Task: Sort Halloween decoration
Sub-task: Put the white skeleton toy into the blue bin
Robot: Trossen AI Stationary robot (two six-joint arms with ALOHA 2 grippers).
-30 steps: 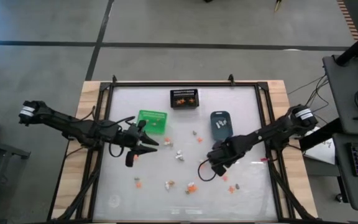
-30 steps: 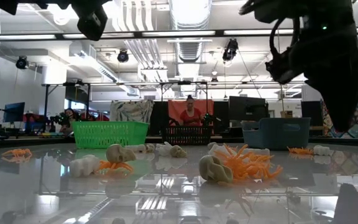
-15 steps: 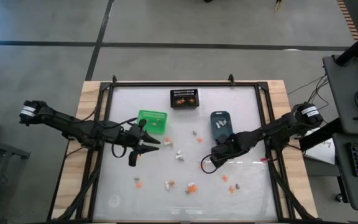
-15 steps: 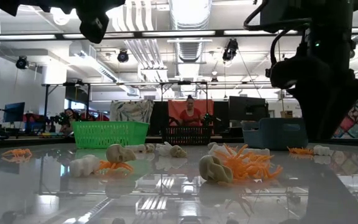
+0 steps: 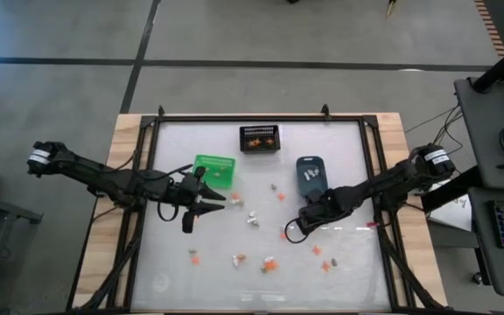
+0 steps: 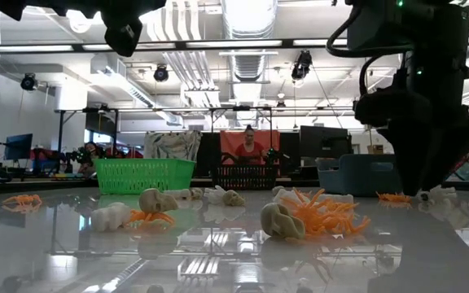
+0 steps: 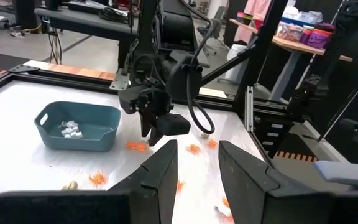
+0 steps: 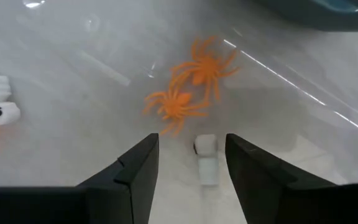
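The Halloween decoration is a scatter of tiny orange, white and tan trinkets point(image 5: 254, 217) on the white table. My right gripper point(image 8: 191, 143) points down, open, low over the table right of centre point(image 5: 294, 229). Its fingers stand on either side of a small white trinket point(image 8: 206, 158) without touching it. Two orange spiders point(image 8: 188, 84) lie just beyond it. My left gripper point(image 5: 203, 203) hovers open and holding nothing near the green bin point(image 5: 215, 169).
A black mesh bin point(image 5: 259, 138) stands at the far middle. A blue-grey bin point(image 5: 311, 175) holding white pieces point(image 7: 71, 129) sits beside my right arm. More trinkets lie near the front edge point(image 5: 269, 263). A black frame point(image 5: 370, 175) borders the table.
My right gripper has sunk from just above the table down to its surface, turning about its wrist as it went. It now stands just over the trinkets right of centre. The trinkets have kept their places.
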